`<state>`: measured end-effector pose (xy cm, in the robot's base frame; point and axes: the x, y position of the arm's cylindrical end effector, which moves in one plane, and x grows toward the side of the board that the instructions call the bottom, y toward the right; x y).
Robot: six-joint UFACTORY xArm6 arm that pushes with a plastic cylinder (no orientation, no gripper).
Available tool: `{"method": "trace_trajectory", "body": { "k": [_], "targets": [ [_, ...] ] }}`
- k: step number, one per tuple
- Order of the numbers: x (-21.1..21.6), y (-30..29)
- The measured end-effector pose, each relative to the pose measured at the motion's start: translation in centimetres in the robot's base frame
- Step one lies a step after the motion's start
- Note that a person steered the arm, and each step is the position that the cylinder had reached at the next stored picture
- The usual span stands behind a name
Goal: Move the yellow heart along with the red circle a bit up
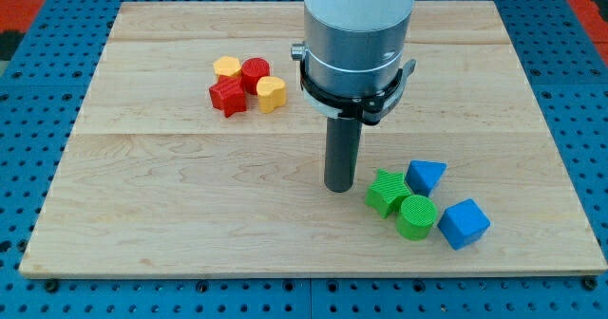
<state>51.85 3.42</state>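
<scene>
While my tip (339,188) rested bare on the board beside the green star (386,191) — touching nothing — the yellow heart (271,93) and adjoining red circle (255,73) lay well apart toward the view's upper left, so the approach step remained: travel below them, then push upward.

On the wooden board (190,167), a cluster sits far and left: the red circle (255,73) has the yellow hexagon (227,68) touching its left, the yellow heart (271,93) at its near right, and the red star (227,97) at its near left. My tip (339,188) stands well apart, nearer and to the right, just left of the green star (386,191). Touching it are the green cylinder (417,215) nearer and the blue triangle (425,176) to its right, and the blue cube (464,223) is nearest right.
</scene>
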Motion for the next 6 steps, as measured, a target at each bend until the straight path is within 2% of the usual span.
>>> {"method": "trace_trajectory", "body": {
  "k": [2,3,5,6],
  "targets": [
    [0.1,-0.2],
    [-2.6,-0.6],
    [-7.8,-6.7],
    [-12.4,-7.3]
  ]
}}
